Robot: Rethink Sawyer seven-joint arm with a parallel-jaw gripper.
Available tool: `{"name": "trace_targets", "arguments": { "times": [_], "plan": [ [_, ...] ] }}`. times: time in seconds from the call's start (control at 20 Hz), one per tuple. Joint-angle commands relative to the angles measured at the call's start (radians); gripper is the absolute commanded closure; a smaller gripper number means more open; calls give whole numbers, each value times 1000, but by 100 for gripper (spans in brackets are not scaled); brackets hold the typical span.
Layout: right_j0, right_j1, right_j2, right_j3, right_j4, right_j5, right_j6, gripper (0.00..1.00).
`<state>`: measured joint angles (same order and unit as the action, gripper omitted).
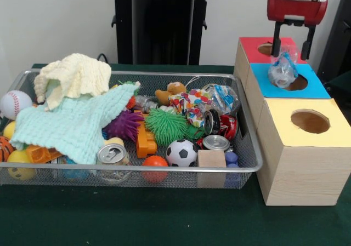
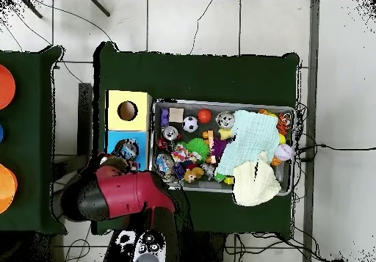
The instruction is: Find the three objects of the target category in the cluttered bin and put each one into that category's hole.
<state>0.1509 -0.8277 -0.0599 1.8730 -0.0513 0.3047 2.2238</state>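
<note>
— Front view first: where is the plastic bottle (image 1: 283,70) placed against the blue hole (image 1: 296,83)?

— It is seen at the hole's rim, on the side toward the wire basket (image 1: 131,168), with its body partly over the blue surround and partly over the opening. It looks tilted, not upright. Whether it rests on the rim or hangs just above it cannot be told.

— And the gripper (image 1: 294,42) against that same hole?

— It is held straight above it, on the side toward the red-topped box (image 1: 263,49). The two dark fingers (image 1: 309,42) are spread apart, and the bottle lies below their tips, not clamped between them. So the bottle is judged to be released, or nearly so.

— What is the coming move thought to turn on?

— On the bottle sitting off-centre toward the basket. If it has caught on the rim, a nudge away from the basket would be needed.

— Is this confirmed from overhead?

— Only partly. The bottle (image 2: 128,150) is seen on the blue box, with the red arm (image 2: 125,193) just beside it.

— Anything else of the kind left?

— Another clear bottle (image 1: 224,97) is seen in the basket's corner nearest the hole, and a second one (image 1: 143,102) is probably there, further from the hole, beside the green cloth (image 1: 77,125).
</note>
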Motion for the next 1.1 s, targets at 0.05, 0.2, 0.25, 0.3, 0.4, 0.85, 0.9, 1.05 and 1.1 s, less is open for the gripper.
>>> {"name": "trace_targets", "arguments": {
  "times": [0.05,0.2,0.25,0.3,0.4,0.85,0.9,1.05,1.1],
  "plan": [
    [-26,-12,77,22,-19,90,18,0],
    [-30,-15,80,24,-18,93,15,0],
    [-32,-15,82,24,-19,93,14,0],
    [-33,-14,83,25,-19,92,14,0],
    [-35,-12,83,25,-21,91,13,0],
    [-33,-9,81,21,-24,90,13,0],
    [-34,-10,81,21,-24,92,12,0],
    [-38,-8,82,22,-26,89,10,0],
    [-37,-7,82,22,-27,87,10,0]
  ]
}}
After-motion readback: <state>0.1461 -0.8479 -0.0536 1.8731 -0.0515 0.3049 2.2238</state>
